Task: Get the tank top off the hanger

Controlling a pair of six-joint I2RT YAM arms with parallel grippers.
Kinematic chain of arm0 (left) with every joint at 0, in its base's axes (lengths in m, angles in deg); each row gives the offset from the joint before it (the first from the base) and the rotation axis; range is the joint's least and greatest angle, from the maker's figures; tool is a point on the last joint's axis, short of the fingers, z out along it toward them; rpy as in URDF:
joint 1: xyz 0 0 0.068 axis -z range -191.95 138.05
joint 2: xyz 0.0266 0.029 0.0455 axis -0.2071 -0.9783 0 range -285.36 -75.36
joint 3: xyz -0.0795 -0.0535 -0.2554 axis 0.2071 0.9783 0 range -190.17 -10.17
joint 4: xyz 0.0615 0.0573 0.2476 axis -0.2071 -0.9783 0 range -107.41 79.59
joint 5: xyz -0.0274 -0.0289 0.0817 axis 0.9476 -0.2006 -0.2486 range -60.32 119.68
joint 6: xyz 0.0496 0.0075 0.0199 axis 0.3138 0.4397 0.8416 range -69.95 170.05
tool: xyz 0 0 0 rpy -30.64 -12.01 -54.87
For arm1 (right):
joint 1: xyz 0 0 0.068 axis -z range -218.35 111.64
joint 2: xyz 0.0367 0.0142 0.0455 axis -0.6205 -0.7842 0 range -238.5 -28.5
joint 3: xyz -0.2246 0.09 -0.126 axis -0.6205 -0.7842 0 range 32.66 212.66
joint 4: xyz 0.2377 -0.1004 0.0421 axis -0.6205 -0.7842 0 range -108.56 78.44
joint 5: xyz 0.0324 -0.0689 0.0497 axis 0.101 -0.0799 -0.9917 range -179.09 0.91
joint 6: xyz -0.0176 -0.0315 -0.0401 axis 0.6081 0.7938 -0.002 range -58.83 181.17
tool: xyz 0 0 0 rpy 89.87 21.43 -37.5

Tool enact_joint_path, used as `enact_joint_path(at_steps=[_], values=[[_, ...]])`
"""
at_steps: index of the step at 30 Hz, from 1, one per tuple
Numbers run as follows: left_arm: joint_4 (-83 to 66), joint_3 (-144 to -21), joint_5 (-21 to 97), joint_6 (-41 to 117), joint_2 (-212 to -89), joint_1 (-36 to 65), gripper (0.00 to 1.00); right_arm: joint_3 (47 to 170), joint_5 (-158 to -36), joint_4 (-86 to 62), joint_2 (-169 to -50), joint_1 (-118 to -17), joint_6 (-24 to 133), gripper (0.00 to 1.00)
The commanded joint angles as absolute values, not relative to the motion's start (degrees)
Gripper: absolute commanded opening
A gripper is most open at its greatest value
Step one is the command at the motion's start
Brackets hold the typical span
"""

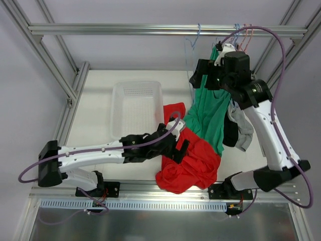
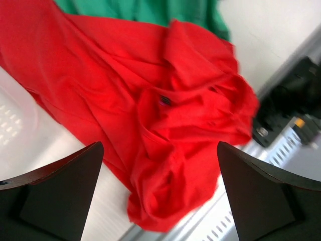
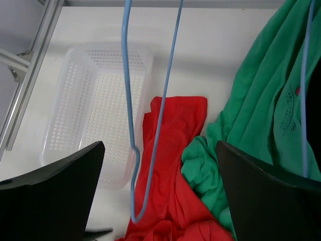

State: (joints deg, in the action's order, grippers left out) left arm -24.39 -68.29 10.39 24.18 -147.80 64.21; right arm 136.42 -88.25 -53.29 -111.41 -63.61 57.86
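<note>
The red tank top [image 1: 193, 160] lies crumpled on the table near the front edge, off the hanger. My left gripper [image 1: 179, 136] hovers over its upper left part, open; in the left wrist view the tank top [image 2: 160, 110] spreads below the gripper [image 2: 158, 193], with nothing between the jaws. The light-blue hanger [image 1: 192, 47] hangs bare from the top rail. My right gripper [image 1: 202, 76] is up beside it, open; in the right wrist view the hanger [image 3: 131, 145] dangles free ahead of the gripper [image 3: 160, 193], with the tank top [image 3: 173, 150] on the table below.
A white basket [image 1: 136, 108] stands left of the tank top. A green top [image 1: 210, 115] hangs on another blue hanger [image 3: 303, 100], its hem over the red fabric. Grey and dark garments [image 1: 239, 129] hang to its right, with pink hangers [image 1: 246, 34] on the rail.
</note>
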Motion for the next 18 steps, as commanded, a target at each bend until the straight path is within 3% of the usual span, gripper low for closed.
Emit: enact_joint_path(at_steps=[1,7,15,17,18], values=[[-24.4,-73.4,16.2,26.8,-154.2,58.8,0.99,135.3,-90.2,-57.1,-100.4,-63.7,62.6,1.0],[-30.0,-82.8,16.2,27.9,-170.0,58.0,0.99,125.0,-83.4,-63.3,-80.6,-63.6,66.5,0.99],[-30.4,-81.2,27.2,17.8,-183.9,59.6,0.98,115.7,-84.0,-68.8,-65.0,-63.6,67.9,0.99],[-30.4,-80.4,26.7,14.9,-185.4,60.0,0.81,115.3,-84.8,-68.8,-63.4,-63.6,67.9,1.0],[-30.4,-79.1,26.1,14.1,-185.2,60.1,0.54,115.2,-85.0,-68.8,-63.0,-63.6,67.7,0.99]])
